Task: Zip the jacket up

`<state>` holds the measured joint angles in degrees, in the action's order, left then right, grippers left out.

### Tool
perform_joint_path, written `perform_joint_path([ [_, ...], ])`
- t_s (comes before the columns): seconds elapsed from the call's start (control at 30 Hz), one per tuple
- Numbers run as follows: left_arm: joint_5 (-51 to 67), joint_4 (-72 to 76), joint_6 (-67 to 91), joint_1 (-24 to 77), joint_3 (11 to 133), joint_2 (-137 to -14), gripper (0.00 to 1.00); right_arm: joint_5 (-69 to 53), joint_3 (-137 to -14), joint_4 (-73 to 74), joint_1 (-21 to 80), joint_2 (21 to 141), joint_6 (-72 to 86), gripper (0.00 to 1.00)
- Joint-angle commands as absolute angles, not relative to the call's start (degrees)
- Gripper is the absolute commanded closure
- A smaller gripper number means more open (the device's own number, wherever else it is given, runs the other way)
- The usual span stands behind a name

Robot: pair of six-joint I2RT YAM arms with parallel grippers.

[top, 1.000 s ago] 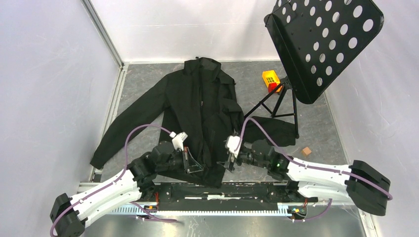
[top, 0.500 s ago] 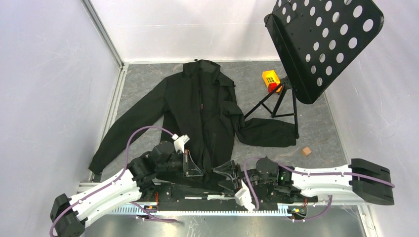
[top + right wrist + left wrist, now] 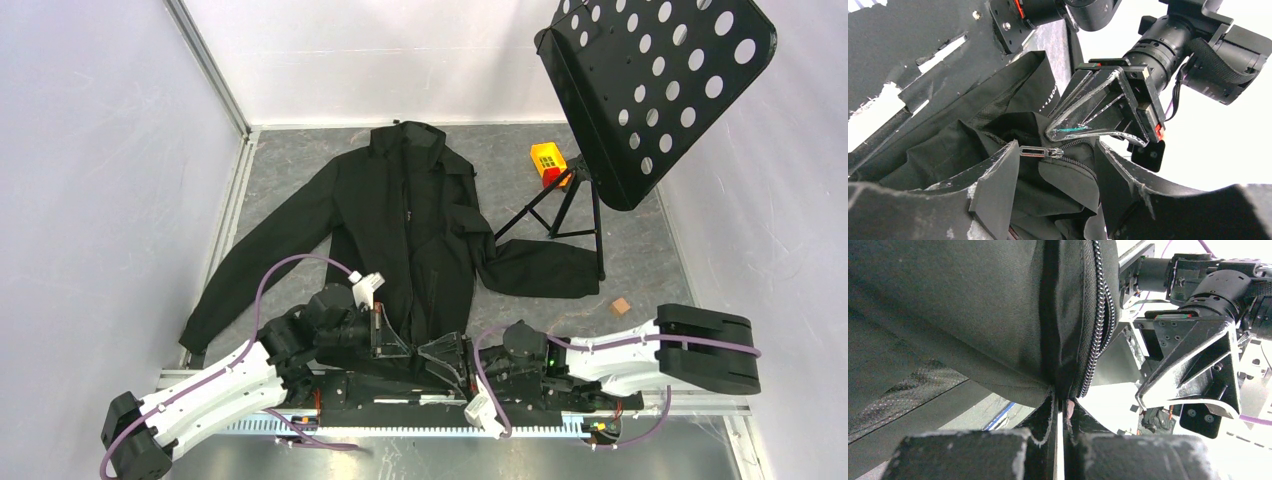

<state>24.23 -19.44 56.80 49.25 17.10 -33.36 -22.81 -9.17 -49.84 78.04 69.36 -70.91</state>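
The black jacket (image 3: 400, 225) lies spread on the grey floor, collar far, its front partly open near the hem. My left gripper (image 3: 388, 335) is shut on the jacket's bottom hem edge (image 3: 1060, 402), beside the zipper teeth (image 3: 1096, 315). My right gripper (image 3: 447, 355) is open at the near edge, just right of the left one. In the right wrist view the right gripper (image 3: 1057, 150) has its fingers (image 3: 993, 185) on either side of the hem. The metal zipper slider and pull (image 3: 1040, 151) lie between the fingertips, not gripped.
A black perforated music stand (image 3: 650, 90) on a tripod (image 3: 565, 215) stands at the back right. A yellow and red box (image 3: 547, 160) is by its base. A small brown block (image 3: 621, 306) lies at the right. White walls enclose the floor.
My right arm has swung from over the jacket's right front down to the near edge, then shifted left towards the left gripper. The left gripper has kept its hold.
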Motion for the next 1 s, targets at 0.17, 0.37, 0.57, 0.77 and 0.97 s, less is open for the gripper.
perform_joint_path([
  [0.17, 27.95, -18.53, 57.72, 49.31, 18.82, -32.71, 0.98, -20.95, -7.70, -65.19, 79.19, 75.39, -73.29, 0.34],
  [0.37, 28.12, -17.30, 58.18, 49.31, 18.51, -32.82, 0.98, -20.90, -8.41, -66.18, 79.37, 78.02, -73.52, 0.35],
  [0.57, 28.32, -17.24, 58.27, 49.31, 18.38, -32.63, 0.98, -19.27, -8.29, -68.88, 79.38, 80.50, -73.48, 0.32],
  [0.77, 28.39, -16.60, 58.71, 49.30, 18.10, -32.58, 0.98, -18.32, -8.48, -73.48, 79.52, 83.52, -72.60, 0.32],
  [0.97, 28.52, -16.22, 58.81, 49.31, 17.80, -32.55, 0.98, -17.30, -8.35, -78.77, 79.63, 85.88, -71.14, 0.32],
])
